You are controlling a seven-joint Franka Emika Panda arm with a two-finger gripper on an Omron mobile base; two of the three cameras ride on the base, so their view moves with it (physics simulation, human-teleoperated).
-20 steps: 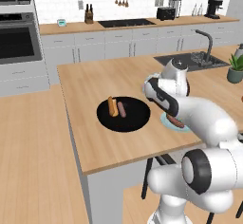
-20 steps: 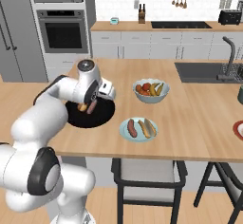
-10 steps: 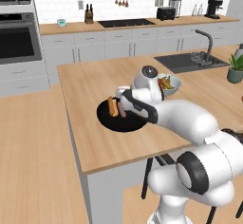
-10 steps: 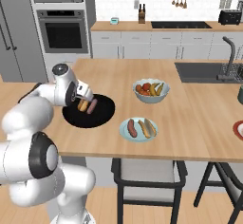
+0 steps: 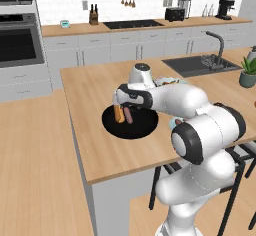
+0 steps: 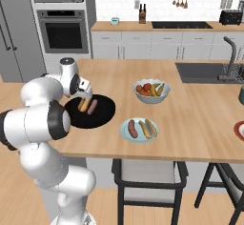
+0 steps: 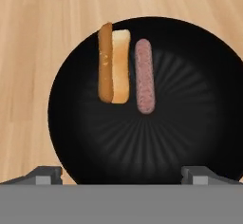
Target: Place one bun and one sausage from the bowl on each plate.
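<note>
Hovering above the black bowl (image 7: 142, 123) on the wooden desk (image 6: 190, 124), the gripper (image 7: 121, 174) has its jaws spread wide and empty. Inside the bowl, a bun (image 7: 114, 62) and sausage (image 7: 144, 76) lie side by side. A pale blue plate (image 6: 139, 129) nearby carries another pair.

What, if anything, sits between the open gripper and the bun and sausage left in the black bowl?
Nothing visible. In the hand view the gripper is open above the bowl, with the bun and sausage lying uncovered side by side.
</note>
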